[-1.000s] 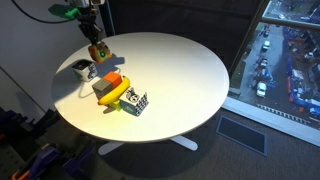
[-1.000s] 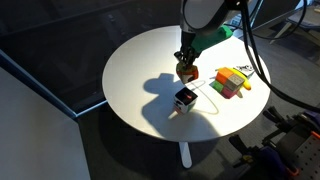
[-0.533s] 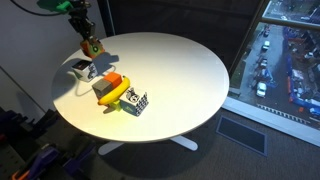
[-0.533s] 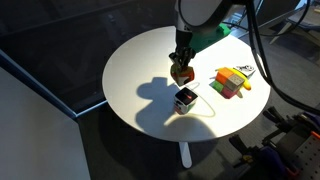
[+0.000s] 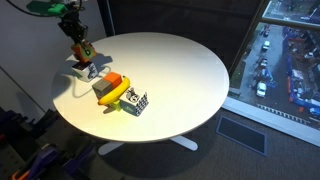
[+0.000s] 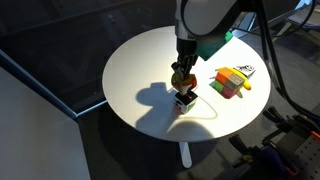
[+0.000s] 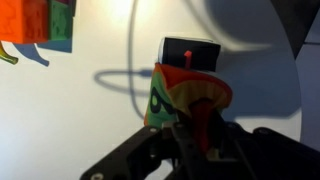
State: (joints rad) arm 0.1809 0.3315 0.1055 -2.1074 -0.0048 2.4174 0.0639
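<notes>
Orange-green toy (image 7: 185, 95) looks light and squashy, so a mid-body pinch should hold it. Your end effector (image 7: 200, 120) is clamped on it from above. It hangs just over the white box (image 7: 192, 52) near the worktop (image 5: 190, 70) edge, with the block stack (image 5: 112, 90) close by.
</notes>
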